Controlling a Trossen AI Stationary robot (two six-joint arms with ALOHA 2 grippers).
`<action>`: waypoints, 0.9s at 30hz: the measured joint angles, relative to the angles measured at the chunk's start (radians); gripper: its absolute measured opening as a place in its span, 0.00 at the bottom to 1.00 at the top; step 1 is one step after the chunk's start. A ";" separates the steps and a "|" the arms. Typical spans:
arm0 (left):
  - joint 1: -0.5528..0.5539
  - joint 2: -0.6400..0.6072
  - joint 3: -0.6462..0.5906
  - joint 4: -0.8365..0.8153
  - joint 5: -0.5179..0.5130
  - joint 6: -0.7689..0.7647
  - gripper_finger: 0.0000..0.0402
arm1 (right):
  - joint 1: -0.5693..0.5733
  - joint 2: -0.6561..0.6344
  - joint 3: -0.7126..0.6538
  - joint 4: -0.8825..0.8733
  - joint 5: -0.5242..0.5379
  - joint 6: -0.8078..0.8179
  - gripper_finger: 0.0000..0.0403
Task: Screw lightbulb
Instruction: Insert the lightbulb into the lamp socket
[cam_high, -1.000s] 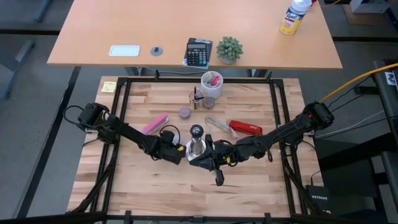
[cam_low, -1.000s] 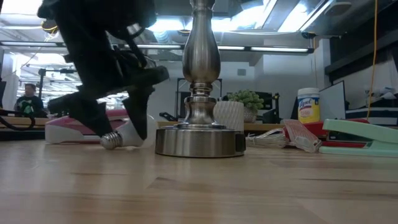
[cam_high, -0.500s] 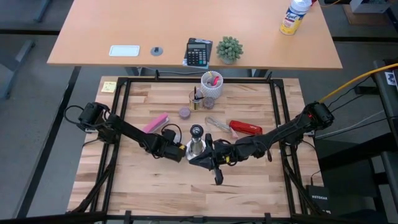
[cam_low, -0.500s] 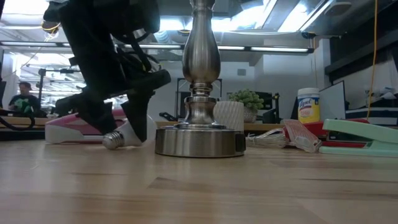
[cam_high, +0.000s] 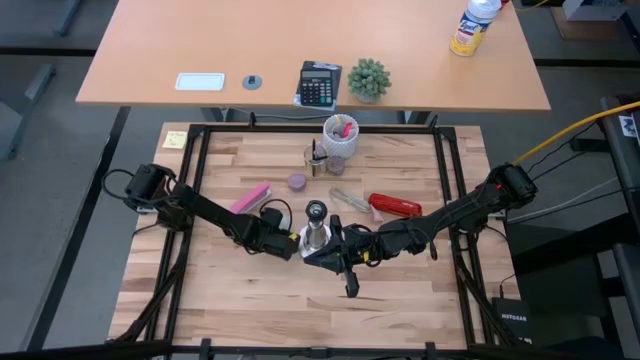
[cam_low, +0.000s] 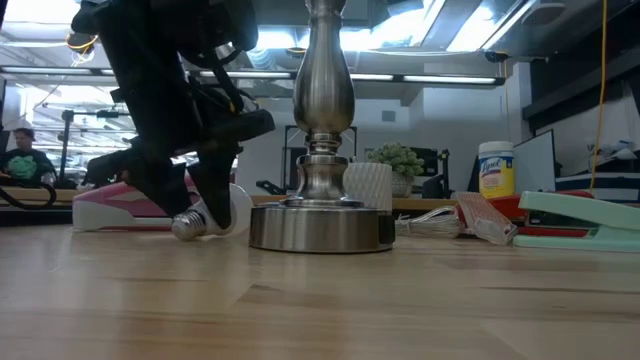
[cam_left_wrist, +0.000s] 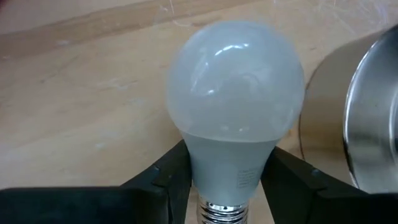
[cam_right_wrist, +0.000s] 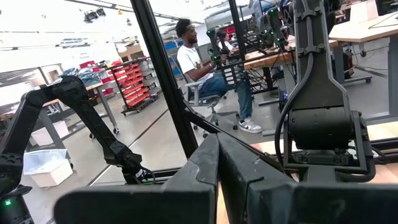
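While the lightbulb (cam_left_wrist: 235, 106) lies on its side just beside the metal stand (cam_low: 320, 140), the left gripper (cam_left_wrist: 227, 180) has its fingers pressed against the bulb's neck on both sides. Right gripper (cam_high: 338, 258) is up near the stand's top, fingers fully closed on nothing.

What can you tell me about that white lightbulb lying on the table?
The lightbulb is frosted white with a round dome, a tapering neck bearing small print, and a silvery threaded base. It lies on its side on the wooden table, beside the metal stand's round foot. The left tool has a dark finger on each side of its neck.
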 joint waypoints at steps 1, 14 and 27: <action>-0.003 -0.003 0.000 0.000 0.005 0.003 0.38 | 0.000 0.000 0.000 0.000 0.000 0.000 0.02; -0.061 -0.152 0.000 -0.008 0.004 0.029 0.39 | 0.000 0.000 0.000 0.002 0.000 -0.003 0.02; -0.111 -0.388 0.000 -0.004 -0.008 0.149 0.39 | 0.004 0.000 0.000 0.005 0.000 -0.005 0.02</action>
